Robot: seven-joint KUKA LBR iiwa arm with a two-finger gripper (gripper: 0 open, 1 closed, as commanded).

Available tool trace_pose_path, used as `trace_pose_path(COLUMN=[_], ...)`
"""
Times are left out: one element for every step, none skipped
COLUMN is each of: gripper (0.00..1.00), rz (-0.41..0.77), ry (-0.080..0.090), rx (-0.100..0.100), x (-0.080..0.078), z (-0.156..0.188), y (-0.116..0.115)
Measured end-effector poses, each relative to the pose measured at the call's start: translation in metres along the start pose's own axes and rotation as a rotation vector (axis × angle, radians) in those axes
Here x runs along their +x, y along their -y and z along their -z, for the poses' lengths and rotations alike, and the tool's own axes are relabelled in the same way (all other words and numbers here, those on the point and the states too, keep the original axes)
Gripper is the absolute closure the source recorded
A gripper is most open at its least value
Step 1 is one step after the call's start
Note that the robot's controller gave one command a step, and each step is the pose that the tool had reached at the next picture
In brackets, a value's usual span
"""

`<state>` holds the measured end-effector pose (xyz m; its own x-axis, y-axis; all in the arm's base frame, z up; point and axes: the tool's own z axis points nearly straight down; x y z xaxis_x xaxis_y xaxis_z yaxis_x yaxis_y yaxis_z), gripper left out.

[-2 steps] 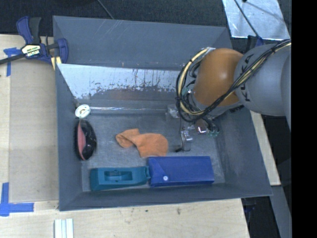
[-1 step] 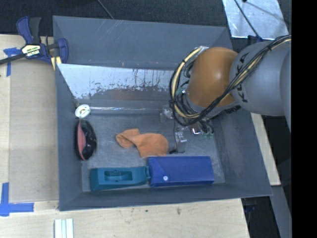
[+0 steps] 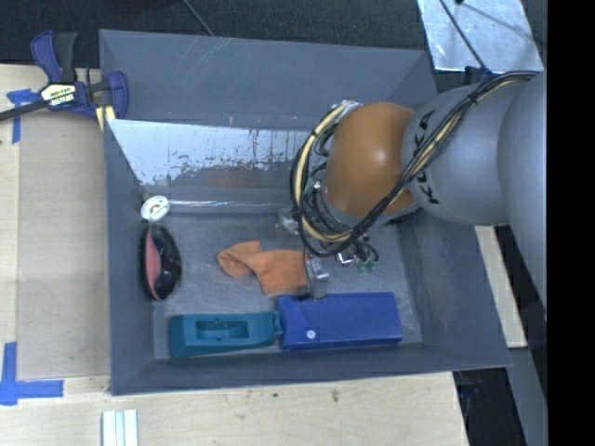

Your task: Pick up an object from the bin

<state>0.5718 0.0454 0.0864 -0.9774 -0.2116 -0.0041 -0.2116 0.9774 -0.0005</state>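
Approach step, likely. Gripper [image 3: 314, 277] low over right end of orange cloth [image 3: 260, 265], middle of bin [image 3: 270, 72], just beside blue box [image 3: 342, 321]. Open or closed: cannot tell. Next: pinch cloth, lift clear.

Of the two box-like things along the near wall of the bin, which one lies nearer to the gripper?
The dark blue box, right of the teal one; the gripper hangs at its upper left corner.

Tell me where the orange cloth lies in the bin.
In the camera view the orange cloth lies mid-floor of the bin, above the blue box and teal case, right of the black-and-red oval thing, with the gripper at its right end.
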Motion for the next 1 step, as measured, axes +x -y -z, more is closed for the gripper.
trace_pose_path(gripper=[1.00], rz=[0.010], ry=[0.004], rx=[0.000], x=[-0.0159], z=[-0.0150], y=[-0.0180])
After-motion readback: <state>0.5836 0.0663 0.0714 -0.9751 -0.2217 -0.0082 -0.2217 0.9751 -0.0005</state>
